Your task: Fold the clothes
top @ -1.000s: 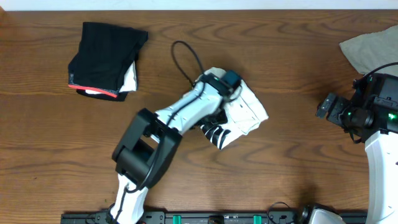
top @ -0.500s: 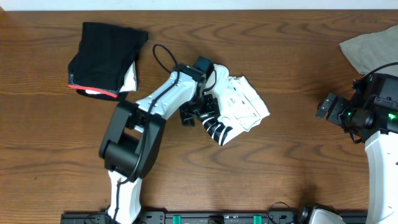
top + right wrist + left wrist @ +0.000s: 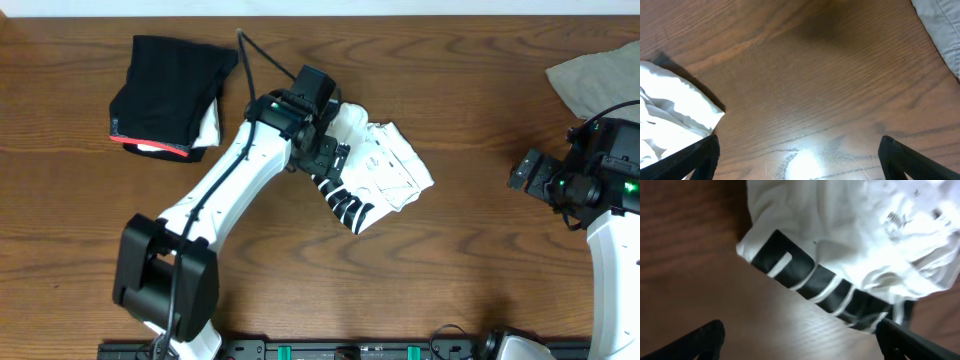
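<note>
- The white T-shirt (image 3: 385, 170) with black striped print lies bunched in a rough fold near the middle of the wooden table (image 3: 450, 280) — its black-and-white striped edge faces the near side.
- In the left wrist view the same shirt (image 3: 840, 240) fills the upper part of the picture, with bare wood below it.
- The left gripper (image 3: 322, 158) sits at the shirt's left edge. Its jaws are spread wide with only tabletop between them, so it grips nothing (image 3: 800, 337).
- A black garment with a red edge (image 3: 170, 90) lies folded at the far left, well apart from the shirt. A bit of white cloth shows under its right side.
- A grey-beige garment (image 3: 600, 75) lies flat at the far right corner, partly out of view.
- The right gripper (image 3: 527, 172) is at the right side, near the grey-beige garment and well apart from the shirt — its jaws are wide apart and hold nothing (image 3: 800, 157).
</note>
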Tool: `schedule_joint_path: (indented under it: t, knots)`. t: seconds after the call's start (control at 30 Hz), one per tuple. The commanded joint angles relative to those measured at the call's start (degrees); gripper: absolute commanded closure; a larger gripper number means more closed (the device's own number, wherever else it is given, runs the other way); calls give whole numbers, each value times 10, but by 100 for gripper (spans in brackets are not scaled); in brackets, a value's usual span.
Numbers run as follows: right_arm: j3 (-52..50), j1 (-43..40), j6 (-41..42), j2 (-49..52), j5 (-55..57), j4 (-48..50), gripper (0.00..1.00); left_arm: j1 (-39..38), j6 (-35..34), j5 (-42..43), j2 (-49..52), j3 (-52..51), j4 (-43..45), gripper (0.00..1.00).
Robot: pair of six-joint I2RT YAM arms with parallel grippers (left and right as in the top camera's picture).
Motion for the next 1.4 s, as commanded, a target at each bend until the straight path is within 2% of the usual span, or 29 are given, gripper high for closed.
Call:
schedule_joint_path:
  t: [0.0,0.13,0.4,0.63,0.77,0.87,1.03,1.2,1.37]
  knots:
    - [-3,-3,-1,0,4,0,1,3,130,-16,26,0,8,2]
    - [-3,-3,-1,0,4,0,2,3,196,-18,48,0,42,2]
    - [-3,-3,-1,0,4,0,1,3,216,-17,111,0,96,2]
    - [-3,-3,-1,0,4,0,1,3,212,20,139,0,60,2]
    - [-3,-3,-1,0,4,0,1,2,207,88,138,0,16,2]
    - [-3,-3,-1,0,4,0,1,2,158,122,138,0,-7,2]
    - [-3,-3,-1,0,4,0,1,2,28,124,138,0,-12,2]
    - [-3,-3,-1,0,4,0,1,2,-21,124,123,0,-11,2]
    - [-3,-3,-1,0,4,0,1,2,-33,123,102,0,3,2]
